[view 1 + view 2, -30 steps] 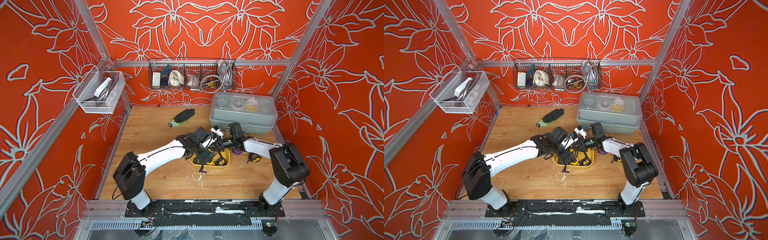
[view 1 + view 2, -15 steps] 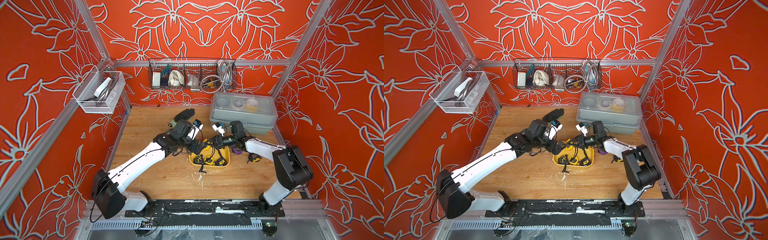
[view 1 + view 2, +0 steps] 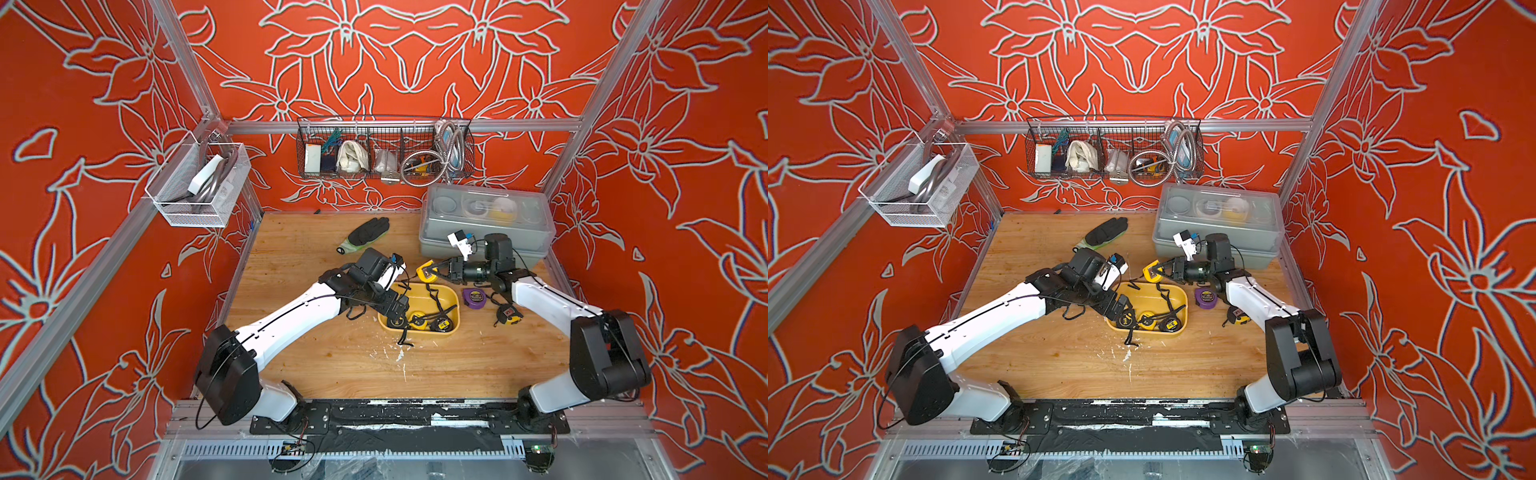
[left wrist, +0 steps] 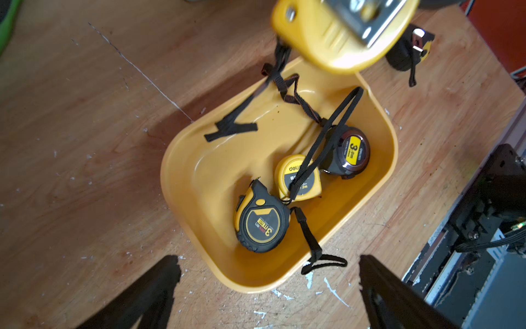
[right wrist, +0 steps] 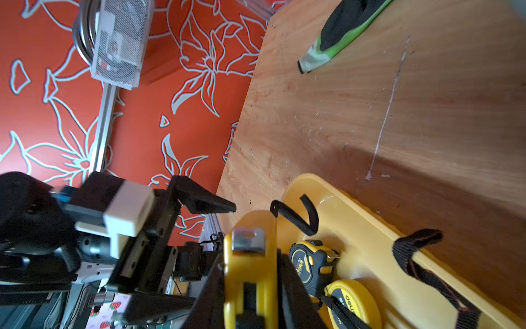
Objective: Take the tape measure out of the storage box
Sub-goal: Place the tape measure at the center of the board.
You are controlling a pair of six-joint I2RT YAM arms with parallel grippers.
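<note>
Right gripper (image 3: 436, 271) clamps yellow tape measure (image 5: 250, 256) above far rim of storage box (image 3: 451, 291).
Its strap (image 4: 284, 82) trails into the box among three other tapes (image 4: 263, 225); left gripper (image 4: 269, 262) gapes wide over the near end; purple tape (image 3: 474, 297) on tabletop (image 3: 332, 361) alongside.

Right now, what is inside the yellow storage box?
The storage box holds three tape measures and loose black straps. The lifted yellow tape measure hides its far corner in the left wrist view.
</note>
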